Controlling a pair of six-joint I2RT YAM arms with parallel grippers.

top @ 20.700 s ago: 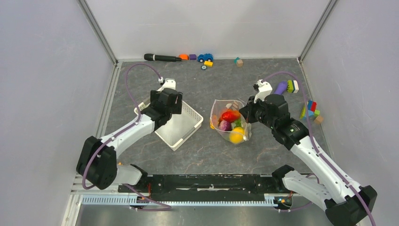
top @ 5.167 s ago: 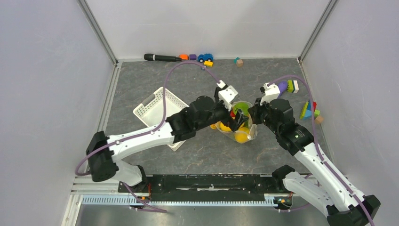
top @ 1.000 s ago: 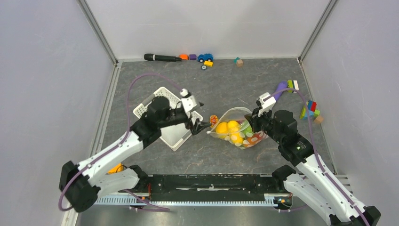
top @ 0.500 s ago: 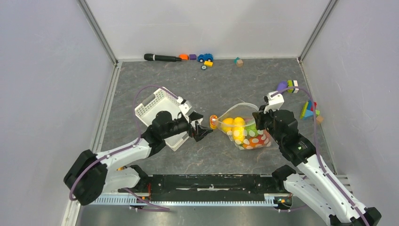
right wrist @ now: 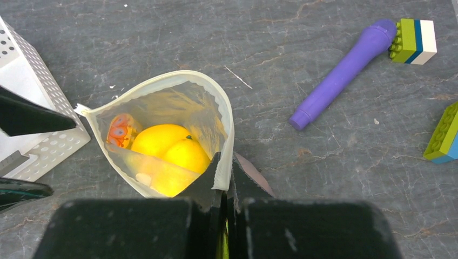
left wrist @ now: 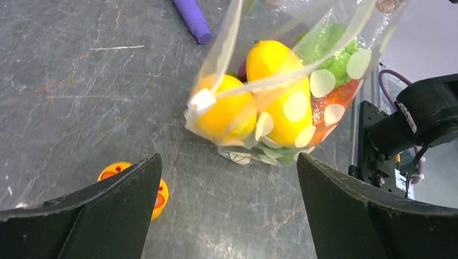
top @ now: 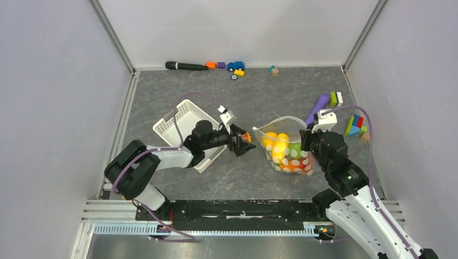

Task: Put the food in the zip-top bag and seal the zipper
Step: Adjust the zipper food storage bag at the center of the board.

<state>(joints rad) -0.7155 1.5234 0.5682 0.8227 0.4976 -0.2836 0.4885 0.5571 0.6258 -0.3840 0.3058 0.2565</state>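
The zip-top bag [top: 294, 157] lies on the table with its mouth gaping, holding yellow fruits [top: 276, 144] and green and red food. Its zipper [right wrist: 178, 75] stands apart along the rim. My right gripper [top: 309, 137] is shut on the bag's rim [right wrist: 222, 171] at the right side. One piece of food, an orange pumpkin [top: 248, 137], sits on the table left of the bag. My left gripper [top: 243, 145] is low and open, with the pumpkin [left wrist: 158, 195] partly behind its left finger [left wrist: 108, 216]. The bag [left wrist: 281, 108] lies just beyond the empty jaws.
A white basket [top: 183, 125] sits under my left arm. A purple toy microphone and coloured blocks [top: 354, 125] lie right of the bag. A black microphone [top: 186, 66], toy car [top: 235, 66] and small blocks line the back wall.
My right gripper has dragged the bag to the right and slightly nearer. My left arm has reached right to the pumpkin, its jaws still wide apart. The pumpkin has not moved.
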